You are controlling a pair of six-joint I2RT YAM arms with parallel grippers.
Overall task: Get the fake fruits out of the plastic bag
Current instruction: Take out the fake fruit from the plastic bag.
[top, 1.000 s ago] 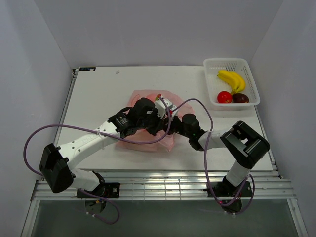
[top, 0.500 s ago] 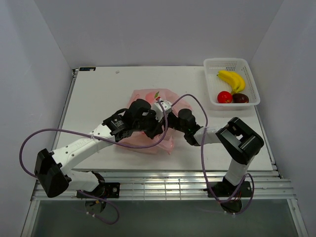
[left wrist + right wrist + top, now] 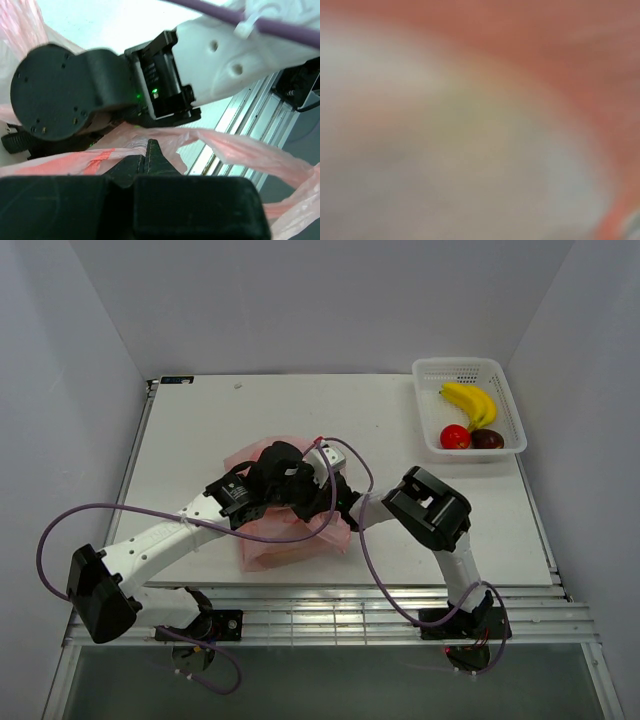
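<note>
Left gripper (image 3: 148,146) is clamped on a fold of the bag (image 3: 272,546), which sags toward 7 o'clock from it. The right gripper is buried in the bag; its jaws cannot be told. Since before, the right arm (image 3: 430,505) has folded inward and the bag has slid toward 8 o'clock.

Top external: high, from near edge, facing down on table (image 3: 200,420).
Left wrist: close on plastic bag (image 3: 250,150).
Right wrist: closer, blurred.
Shared: plastic bag.
</note>
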